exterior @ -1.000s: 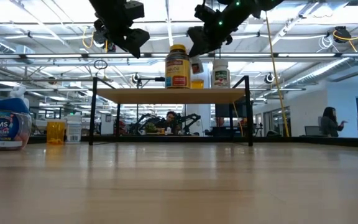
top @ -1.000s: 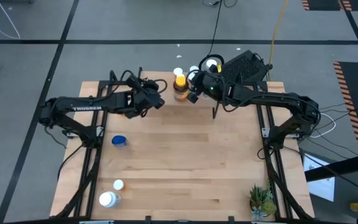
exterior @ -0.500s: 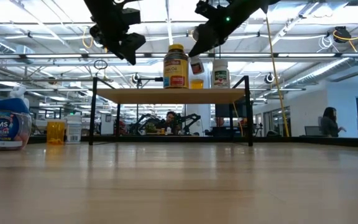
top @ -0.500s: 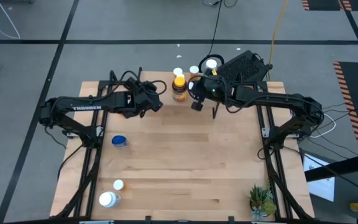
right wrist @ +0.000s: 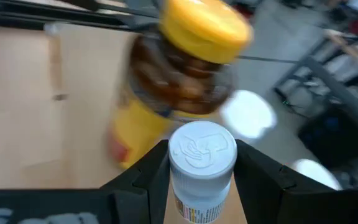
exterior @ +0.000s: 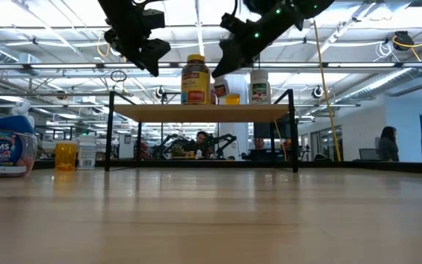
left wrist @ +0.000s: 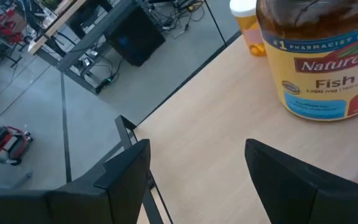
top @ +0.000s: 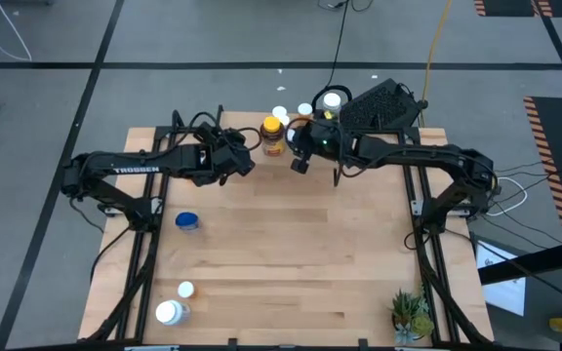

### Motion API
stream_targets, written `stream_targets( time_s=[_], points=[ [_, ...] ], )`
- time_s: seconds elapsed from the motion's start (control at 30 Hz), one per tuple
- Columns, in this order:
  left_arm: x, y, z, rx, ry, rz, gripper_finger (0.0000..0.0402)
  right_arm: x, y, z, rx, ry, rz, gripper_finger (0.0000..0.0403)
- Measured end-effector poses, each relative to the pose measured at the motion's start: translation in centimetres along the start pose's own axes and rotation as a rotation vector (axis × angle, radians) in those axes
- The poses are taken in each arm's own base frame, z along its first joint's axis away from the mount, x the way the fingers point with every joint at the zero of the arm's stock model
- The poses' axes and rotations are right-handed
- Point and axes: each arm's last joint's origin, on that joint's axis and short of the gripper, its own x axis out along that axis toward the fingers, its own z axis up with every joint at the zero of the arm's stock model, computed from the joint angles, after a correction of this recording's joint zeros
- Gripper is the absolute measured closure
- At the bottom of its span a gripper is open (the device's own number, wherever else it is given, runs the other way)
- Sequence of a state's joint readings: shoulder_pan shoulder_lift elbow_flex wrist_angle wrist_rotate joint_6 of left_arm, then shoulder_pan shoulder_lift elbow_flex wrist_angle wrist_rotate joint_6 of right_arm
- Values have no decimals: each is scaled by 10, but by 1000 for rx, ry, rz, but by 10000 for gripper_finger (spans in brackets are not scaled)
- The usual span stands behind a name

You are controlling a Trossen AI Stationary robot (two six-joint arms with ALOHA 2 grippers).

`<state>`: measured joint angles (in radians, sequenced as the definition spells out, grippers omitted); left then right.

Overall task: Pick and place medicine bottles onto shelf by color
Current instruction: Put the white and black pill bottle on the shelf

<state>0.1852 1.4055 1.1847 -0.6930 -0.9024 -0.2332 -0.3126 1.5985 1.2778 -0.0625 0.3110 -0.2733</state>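
Desk (top: 291, 253) carries the shelf (exterior: 204, 111) at its far edge. Fish-oil bottle (exterior: 195, 80), yellow lid up, long axis vertical, stands on the shelf left of centre. Right jaws (right wrist: 202, 180) grip a small white-capped bottle (right wrist: 202, 163) by its sides, cap toward the wrist camera, above the shelf just beside the fish-oil bottle. Left jaws (left wrist: 197, 177) spread wide, empty, over the shelf's left part.
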Motion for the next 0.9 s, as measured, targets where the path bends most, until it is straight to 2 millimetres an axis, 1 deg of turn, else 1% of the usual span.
stream_targets(
  time_s=[0.13,0.3,0.47,0.6,0.7,0.9],
  points=[
    [0,0,0,12,-1,4,135,3,-5,0,12,6,-96,263],
    [0,0,0,12,-3,5,135,5,-10,-5,32,44,-95,263],
    [0,0,0,13,-3,5,135,5,-9,-8,32,69,-87,263],
    [0,0,0,13,-3,5,135,6,-11,-9,38,54,-26,261],
    [0,0,0,11,-3,5,135,8,-18,-11,57,46,9,256],
    [0,0,0,9,-3,5,135,12,-33,-16,90,62,-10,252]
  ],
)
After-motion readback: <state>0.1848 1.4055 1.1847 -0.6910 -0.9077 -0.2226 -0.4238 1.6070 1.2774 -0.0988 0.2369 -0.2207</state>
